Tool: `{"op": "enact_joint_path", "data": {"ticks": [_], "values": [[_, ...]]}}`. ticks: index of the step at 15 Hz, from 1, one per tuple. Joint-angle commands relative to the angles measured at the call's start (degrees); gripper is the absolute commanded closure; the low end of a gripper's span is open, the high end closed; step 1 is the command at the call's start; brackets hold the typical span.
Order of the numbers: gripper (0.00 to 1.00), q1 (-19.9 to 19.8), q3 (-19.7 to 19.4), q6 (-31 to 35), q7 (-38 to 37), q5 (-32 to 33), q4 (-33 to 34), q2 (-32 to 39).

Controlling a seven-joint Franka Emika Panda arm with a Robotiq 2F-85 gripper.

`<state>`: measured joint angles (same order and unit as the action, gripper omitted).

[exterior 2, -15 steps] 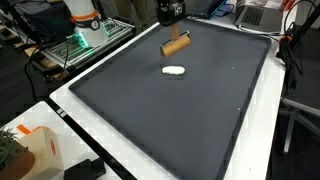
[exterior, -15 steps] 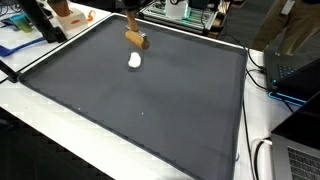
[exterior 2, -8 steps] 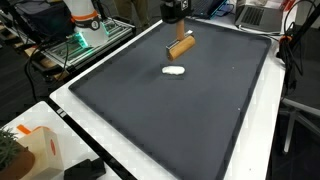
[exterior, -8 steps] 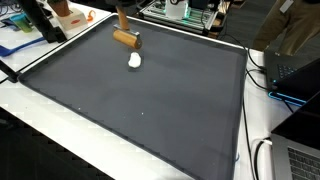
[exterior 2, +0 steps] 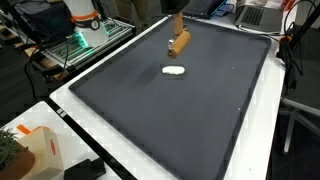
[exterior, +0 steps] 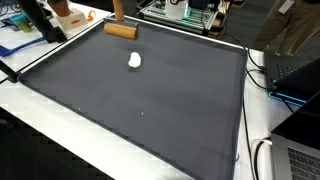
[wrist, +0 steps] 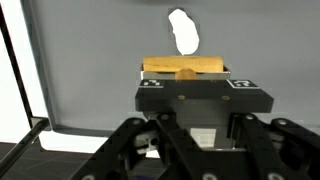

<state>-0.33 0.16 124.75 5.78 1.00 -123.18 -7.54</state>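
Standing by the bench, I am seeing the gripper (exterior: 118, 20) pinching a wooden hand roller (exterior: 121, 30), its fingers closed on the roller from above. In my judgement the step in hand is a carry, as the roller appears to be hanging clear of the dark mat (exterior: 150, 110) rather than resting on it. In this exterior view the roller is sitting left of and beyond the white lump (exterior: 135, 60), near it but apart. In the wrist view the roller (wrist: 185, 68) is lying crosswise between the fingers, just short of the lump (wrist: 182, 30). The roller is showing as a short, tan, plain-grained bar with no visible damage. Any lowering, I am judging, calls for a firm grip and ground kept clear of the lump.
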Motion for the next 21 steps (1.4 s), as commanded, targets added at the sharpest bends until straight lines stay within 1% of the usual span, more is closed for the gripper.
{"op": "enact_joint_path", "data": {"ticks": [1, 2, 6, 7, 11, 15, 16, 17, 18, 20, 21], "values": [[0.78, 0.3, -0.2, -0.1, 0.1, 0.0, 0.0, 0.0], [0.78, 0.6, -0.1, 0.1, 0.8, -0.6, -0.6, 0.1], [0.78, 1.3, 0.8, 4.3, -0.8, -0.2, -3.0, 2.0], [0.78, 1.3, 0.9, 5.2, -1.3, 0.7, -3.5, 2.6], [0.78, 1.4, 1.3, 6.2, -1.3, 1.3, -4.6, 4.8], [0.78, 1.5, 1.4, 10.0, -2.2, 1.0, -5.6, 7.1], [0.78, 1.5, 1.5, 10.9, -3.2, 1.8, -5.8, 7.7], [0.78, 1.5, 1.4, 10.2, -3.4, 2.6, -5.6, 7.9], [0.53, 1.3, 1.3, 9.0, -1.4, 0.5, -4.7, 8.1], [0.53, 1.3, 1.4, 9.1, -1.8, 0.9, -4.7, 8.7], [0.78, 1.3, 1.4, 9.1, -2.0, 1.0, -4.7, 8.8]]}}
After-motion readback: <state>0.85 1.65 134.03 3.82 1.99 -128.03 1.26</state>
